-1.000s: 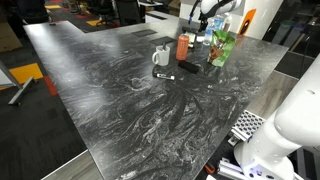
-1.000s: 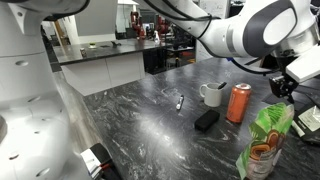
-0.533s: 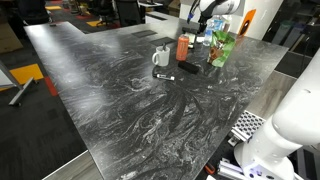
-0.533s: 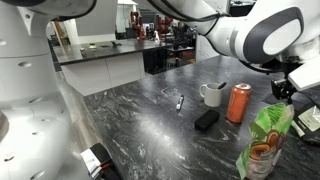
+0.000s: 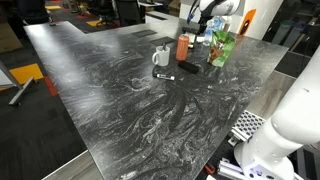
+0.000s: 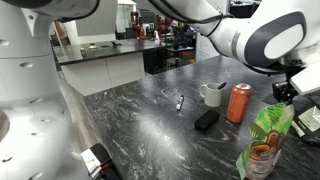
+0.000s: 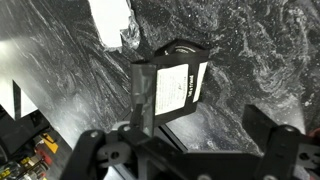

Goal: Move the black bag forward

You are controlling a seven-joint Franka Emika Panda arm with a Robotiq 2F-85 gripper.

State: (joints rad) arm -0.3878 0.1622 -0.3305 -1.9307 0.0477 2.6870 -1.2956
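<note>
Tool (image 7: 185, 150): released. In the wrist view its two fingers (image 7: 98, 148) stand wide apart along the bottom of the frame, with nothing between them. It hangs clear above the bench (image 7: 270, 60) and touches nothing.

Black bag (image 7: 168, 95): centre of the wrist view, above the spread fingers. A pale label patch sits on the right half of its face. A rounded dark form sits just above it, too unclear to name. A white shape fills the upper left of that frame and cannot be identified.

In an exterior view, the tool (image 6: 284, 90) shows at the right edge as a dark mass above the green bag (image 6: 265, 145) and right of the orange can (image 6: 239, 103). A small black case (image 6: 206, 120) lies flat on the bench, right of centre. It is just beside the can's lower left and below the white mug (image 6: 212, 94), and it is apart from the tool. A thin, mostly white marker (image 6: 180, 101) lies left of the mug.

In an exterior view, the same group sits in the upper middle of the frame. The mug (image 5: 161, 57) is left of the can (image 5: 183, 46). The marker (image 5: 165, 76) is below the mug, and the black case (image 5: 189, 68) is just right of the marker. The green bag (image 5: 222, 47) is furthest right.
</note>
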